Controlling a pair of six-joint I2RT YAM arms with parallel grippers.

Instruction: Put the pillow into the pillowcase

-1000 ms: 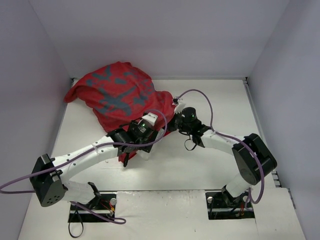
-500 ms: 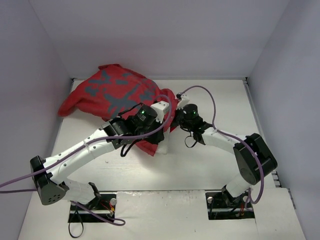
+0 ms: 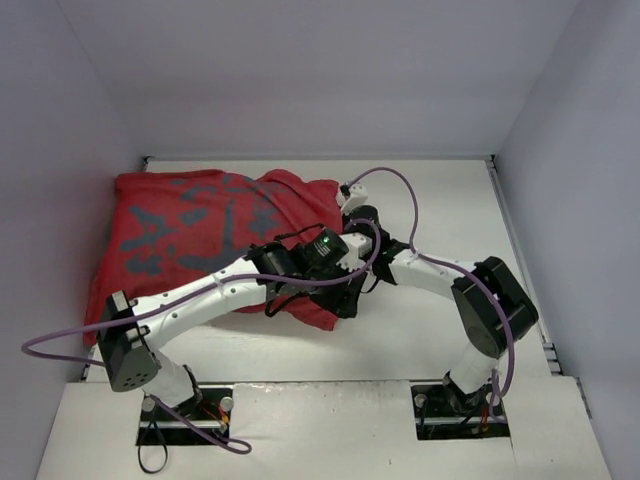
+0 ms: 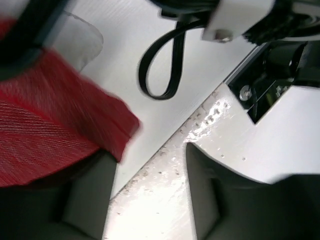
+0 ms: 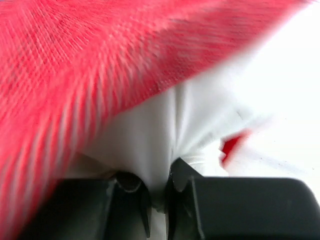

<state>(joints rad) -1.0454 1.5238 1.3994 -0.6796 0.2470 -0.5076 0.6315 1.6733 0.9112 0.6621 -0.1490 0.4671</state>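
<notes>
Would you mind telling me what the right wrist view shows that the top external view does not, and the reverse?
Only the right wrist view: the right fingers shut on a fold of the white pillow, beneath red cloth. Only the top external view: the whole red pillowcase lying on the table, its bluish patches up, with the left arm stretched across its near edge. Both: the red pillowcase.

Pillowcase point(image 3: 200, 225) left on table point(image 3: 440, 200), over pillow point(image 5: 150, 135).
</notes>
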